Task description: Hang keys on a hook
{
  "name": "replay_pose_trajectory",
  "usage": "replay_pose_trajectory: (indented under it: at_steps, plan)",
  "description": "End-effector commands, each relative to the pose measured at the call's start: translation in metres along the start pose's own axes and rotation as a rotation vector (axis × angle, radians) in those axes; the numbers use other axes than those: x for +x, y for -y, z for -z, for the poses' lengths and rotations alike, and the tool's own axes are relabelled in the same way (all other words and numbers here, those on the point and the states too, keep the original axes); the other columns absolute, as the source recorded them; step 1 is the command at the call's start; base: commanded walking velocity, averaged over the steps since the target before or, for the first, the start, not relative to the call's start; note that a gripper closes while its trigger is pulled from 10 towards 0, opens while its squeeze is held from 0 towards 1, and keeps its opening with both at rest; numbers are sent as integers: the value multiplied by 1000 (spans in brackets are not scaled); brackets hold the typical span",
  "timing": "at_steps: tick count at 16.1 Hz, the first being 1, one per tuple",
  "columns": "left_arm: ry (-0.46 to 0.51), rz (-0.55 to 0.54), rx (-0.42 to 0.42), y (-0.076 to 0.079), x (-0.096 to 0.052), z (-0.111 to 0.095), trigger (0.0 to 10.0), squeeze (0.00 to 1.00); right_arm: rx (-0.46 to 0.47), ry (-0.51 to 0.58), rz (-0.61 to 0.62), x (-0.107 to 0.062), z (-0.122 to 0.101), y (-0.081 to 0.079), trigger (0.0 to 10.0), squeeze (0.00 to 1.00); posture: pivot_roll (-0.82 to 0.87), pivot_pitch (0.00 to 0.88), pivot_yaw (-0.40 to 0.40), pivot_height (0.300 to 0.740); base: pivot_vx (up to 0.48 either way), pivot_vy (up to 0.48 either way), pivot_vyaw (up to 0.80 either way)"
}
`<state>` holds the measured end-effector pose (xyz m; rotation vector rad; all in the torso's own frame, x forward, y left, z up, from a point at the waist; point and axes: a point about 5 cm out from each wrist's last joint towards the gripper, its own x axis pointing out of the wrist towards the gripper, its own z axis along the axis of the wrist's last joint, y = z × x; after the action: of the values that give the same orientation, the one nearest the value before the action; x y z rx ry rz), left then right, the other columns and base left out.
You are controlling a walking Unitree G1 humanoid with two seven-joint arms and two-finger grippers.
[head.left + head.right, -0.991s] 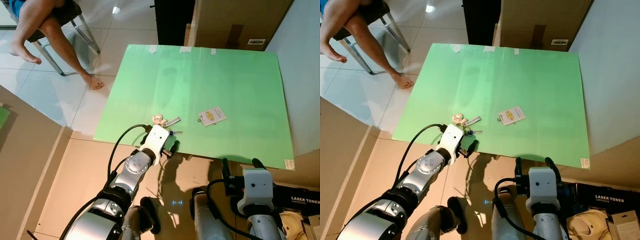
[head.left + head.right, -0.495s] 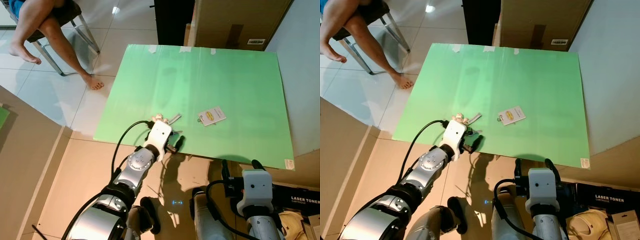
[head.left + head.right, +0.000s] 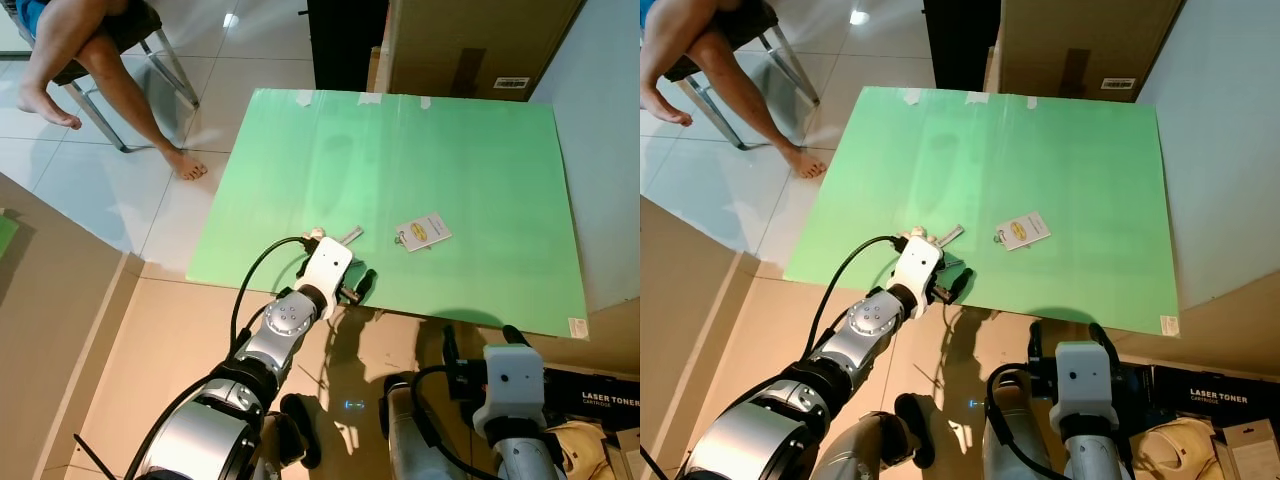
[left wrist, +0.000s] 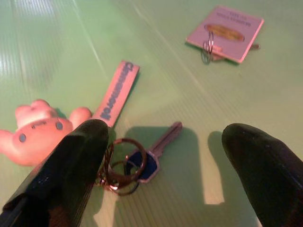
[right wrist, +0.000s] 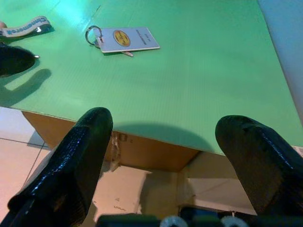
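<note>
My left gripper (image 4: 161,161) has slid forward over the near edge of the green tabletop (image 3: 480,160) since a second ago and now straddles the keys (image 4: 142,161), jaws wide, nothing held. That puts the pickup within reach, I think. The bunch lies flat near that edge: blue-headed key, rings, pink bear charm (image 4: 35,135), pink strap (image 4: 116,92). My right gripper (image 5: 165,156) hangs open just in front of the edge.

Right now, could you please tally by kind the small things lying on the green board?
Keys: 2, one blue-headed, one mostly under the card
Key rings: 2, at the blue-headed key and on the card
Pink toy figures: 1
Fabric straps: 1
Tag cards: 1
Total: 7
</note>
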<state>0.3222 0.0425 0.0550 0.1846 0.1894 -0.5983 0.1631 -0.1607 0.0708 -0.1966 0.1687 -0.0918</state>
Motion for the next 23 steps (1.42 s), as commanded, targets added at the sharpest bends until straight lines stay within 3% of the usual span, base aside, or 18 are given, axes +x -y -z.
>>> replay_pose_trajectory:
  at_steps: [1, 5, 8, 9, 10, 13, 19, 23]
  plan:
    - [-54, 8, 12, 3, -2, 10, 10000, 0, -10, -11, 1, -4, 0, -1, 10000, 0, -464, 286, 124, 740, 0, 0, 0]
    - [-156, 6, 10, 3, -4, 22, 10000, 0, -9, -14, 3, -5, 1, -1, 10000, 0, -465, 288, 125, 740, 0, 0, 0]
    - [-172, -4, 12, 3, -4, 23, 10000, 0, -9, -17, 1, -5, 1, -2, 10000, 0, -464, 288, 125, 740, 0, 0, 0]
    - [-174, 1, -1, 4, -4, 23, 5686, 0, -11, -16, 1, -5, 1, -1, 10000, 0, -465, 285, 124, 740, 0, 0, 0]
    - [-176, 13, -23, 5, -4, 23, 0, 0, -13, -16, 0, -5, 2, -1, 10000, 0, -465, 280, 123, 740, 0, 0, 0]
    - [-179, 14, -27, 5, -4, 24, 0, 0, -15, -16, -2, -5, 1, -2, 10000, 0, -465, 277, 123, 740, 0, 0, 0]
    - [-213, 7, 48, -3, -7, 28, 0, 0, -6, -20, -1, -6, 2, -5, 10000, 0, -460, 290, 138, 740, 0, 0, 0]
    - [-210, 45, 37, 1, -7, 29, 0, 0, 0, -26, 6, -8, 3, -6, 10000, 0, -465, 299, 146, 740, 0, 0, 0]
